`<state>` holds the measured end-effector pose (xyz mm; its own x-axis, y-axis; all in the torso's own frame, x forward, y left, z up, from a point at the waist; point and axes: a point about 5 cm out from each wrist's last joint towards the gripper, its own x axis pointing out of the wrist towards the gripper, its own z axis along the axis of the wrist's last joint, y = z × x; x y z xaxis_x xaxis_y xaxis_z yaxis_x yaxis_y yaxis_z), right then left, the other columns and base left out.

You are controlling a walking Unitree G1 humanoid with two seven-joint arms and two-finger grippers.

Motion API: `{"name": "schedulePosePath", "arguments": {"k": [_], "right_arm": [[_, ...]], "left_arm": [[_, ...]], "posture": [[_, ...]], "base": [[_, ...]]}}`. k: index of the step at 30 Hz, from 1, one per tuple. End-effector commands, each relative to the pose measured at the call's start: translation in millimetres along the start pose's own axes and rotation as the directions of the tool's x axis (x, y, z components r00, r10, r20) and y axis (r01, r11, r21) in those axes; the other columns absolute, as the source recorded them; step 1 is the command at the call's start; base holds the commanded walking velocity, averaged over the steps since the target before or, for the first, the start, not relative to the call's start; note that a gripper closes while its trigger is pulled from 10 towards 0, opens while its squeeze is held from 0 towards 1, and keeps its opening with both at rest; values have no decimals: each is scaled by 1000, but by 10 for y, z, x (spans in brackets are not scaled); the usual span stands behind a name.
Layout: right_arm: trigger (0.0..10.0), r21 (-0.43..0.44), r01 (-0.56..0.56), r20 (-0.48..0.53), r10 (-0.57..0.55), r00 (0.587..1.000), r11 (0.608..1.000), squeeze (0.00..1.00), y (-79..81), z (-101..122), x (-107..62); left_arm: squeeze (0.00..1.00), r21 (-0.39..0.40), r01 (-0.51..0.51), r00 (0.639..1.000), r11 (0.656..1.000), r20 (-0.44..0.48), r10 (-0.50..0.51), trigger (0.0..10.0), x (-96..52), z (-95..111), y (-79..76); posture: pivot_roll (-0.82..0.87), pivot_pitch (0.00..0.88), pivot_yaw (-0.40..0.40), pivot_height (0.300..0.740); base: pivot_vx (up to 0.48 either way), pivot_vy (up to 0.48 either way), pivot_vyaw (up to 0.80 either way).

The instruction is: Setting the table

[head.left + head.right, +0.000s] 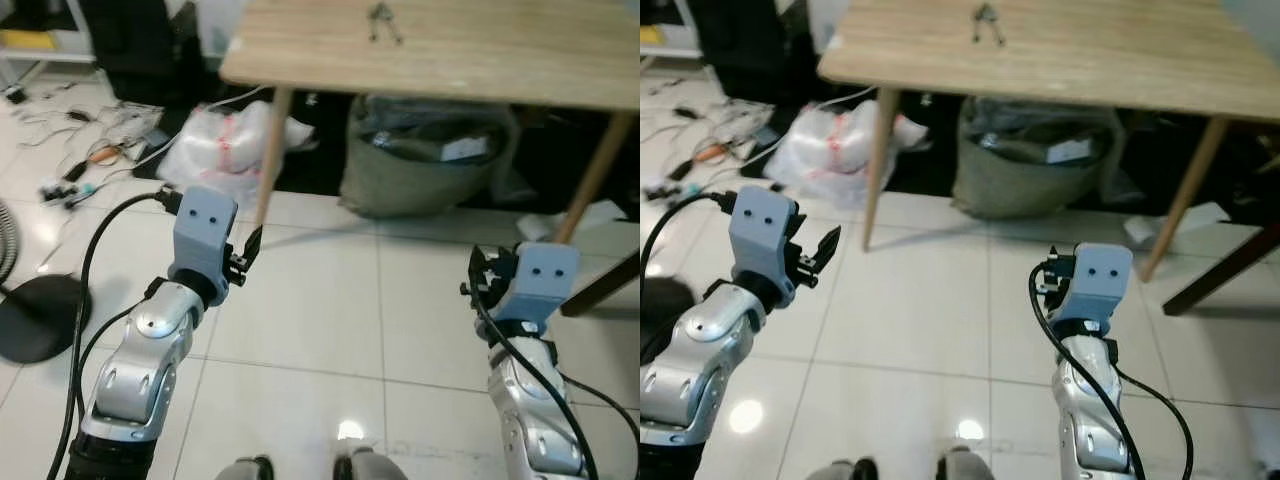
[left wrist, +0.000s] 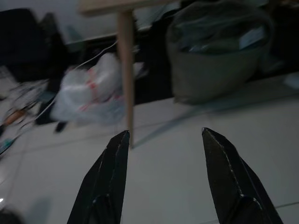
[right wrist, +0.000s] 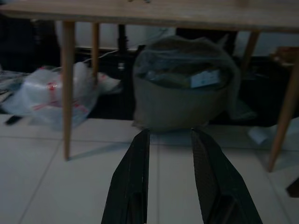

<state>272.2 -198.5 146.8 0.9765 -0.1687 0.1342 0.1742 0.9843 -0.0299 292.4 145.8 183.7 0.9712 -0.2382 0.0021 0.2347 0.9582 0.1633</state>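
A light wooden table (image 1: 470,55) stands ahead of me, seen from above, with a small bunch of keys (image 1: 383,22) lying on its top. Both arms are raised in front of me over the white tiled floor, short of the table. My left gripper (image 1: 250,245) points toward the table's front left leg (image 2: 125,70), its fingers (image 2: 112,172) spread wide with nothing between them. Below the table's front edge, my right gripper (image 3: 170,132) is open and empty, aimed at the space under the table.
A grey sack (image 1: 425,165) and a white plastic bag (image 1: 225,140) sit under the table. Cables and small items (image 1: 90,150) litter the floor at the left, near a black round stand base (image 1: 35,315). A dark wooden leg (image 1: 605,285) slants in at the right.
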Motion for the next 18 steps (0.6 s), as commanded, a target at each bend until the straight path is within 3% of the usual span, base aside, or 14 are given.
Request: {"name": "schedulePosePath", "arguments": {"k": [1,18], "right_arm": [[10000,-8,18,-20,-18,1000,1000,0,-48,-40,-28],[10000,-10,22,-21,-22,1000,1000,0,-56,-45,-35]], "left_arm": [[0,-3,10,1000,1000,-18,-10,10000,-3,-44,-44],[0,-5,12,1000,1000,-20,-12,10000,6,-54,-53]], "posture": [[-85,80,68,740],[-91,81,69,740]], "base": [[-379,0,0],[-356,0,0]]}}
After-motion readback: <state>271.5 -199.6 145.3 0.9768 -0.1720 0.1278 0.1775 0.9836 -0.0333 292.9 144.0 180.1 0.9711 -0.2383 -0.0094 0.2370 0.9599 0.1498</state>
